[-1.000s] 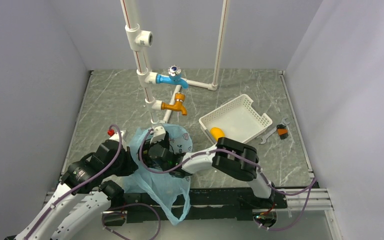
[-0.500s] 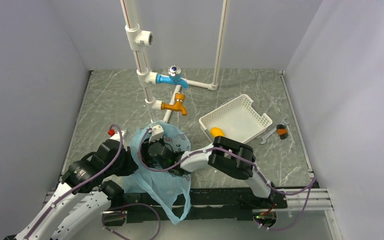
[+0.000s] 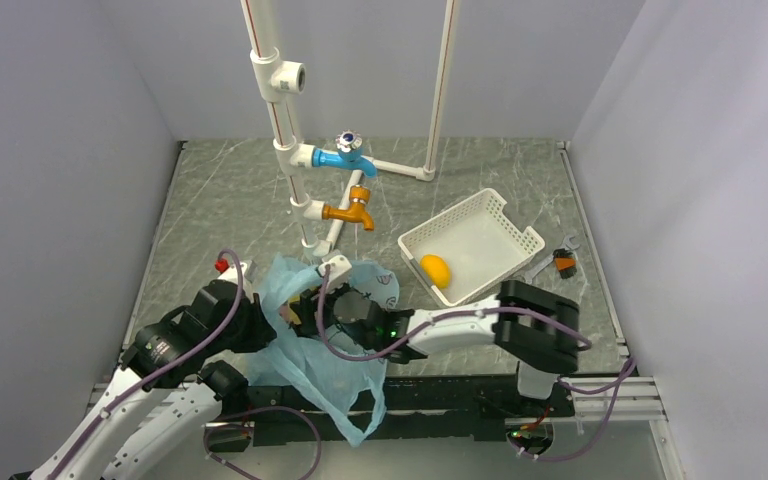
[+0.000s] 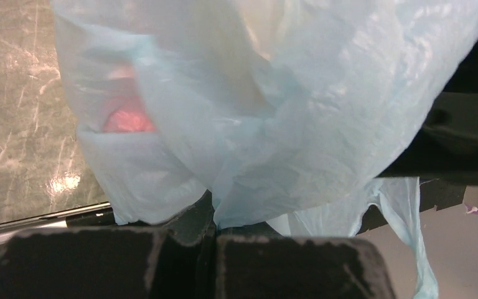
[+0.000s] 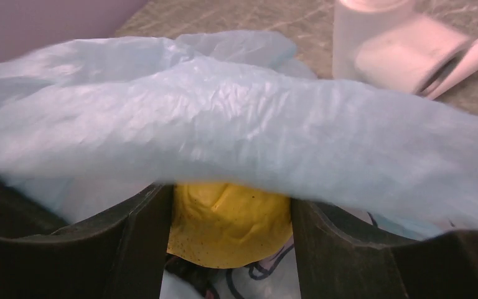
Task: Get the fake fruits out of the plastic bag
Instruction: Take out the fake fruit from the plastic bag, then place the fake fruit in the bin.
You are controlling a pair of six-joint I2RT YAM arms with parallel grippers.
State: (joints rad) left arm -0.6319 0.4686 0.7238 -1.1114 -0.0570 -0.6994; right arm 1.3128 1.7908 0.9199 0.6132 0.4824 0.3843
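The light-blue plastic bag [image 3: 322, 345] hangs at the near left of the table. My left gripper [image 4: 215, 218] is shut on a fold of the bag [image 4: 274, 93]; a red-orange fruit [image 4: 127, 118] shows through the film. My right gripper [image 5: 230, 200] reaches into the bag's mouth [image 5: 243, 124] and is shut on a pale yellow roundish fruit [image 5: 224, 230], with a dark printed mark below it. In the top view the right gripper [image 3: 325, 308] sits inside the bag opening. An orange-yellow oval fruit [image 3: 435, 269] lies in the white basket [image 3: 445, 214].
White pipes [image 3: 280, 130] with a blue tap [image 3: 345, 155] and an orange tap [image 3: 352, 210] stand just behind the bag. A wrench and a small orange-black part [image 3: 564, 262] lie right of the basket. A small red piece [image 3: 222, 265] sits at the left.
My right gripper has closed from wide open onto the yellow fruit inside the bag. The right arm's elbow has swung out to the right and the bag has shifted a little.
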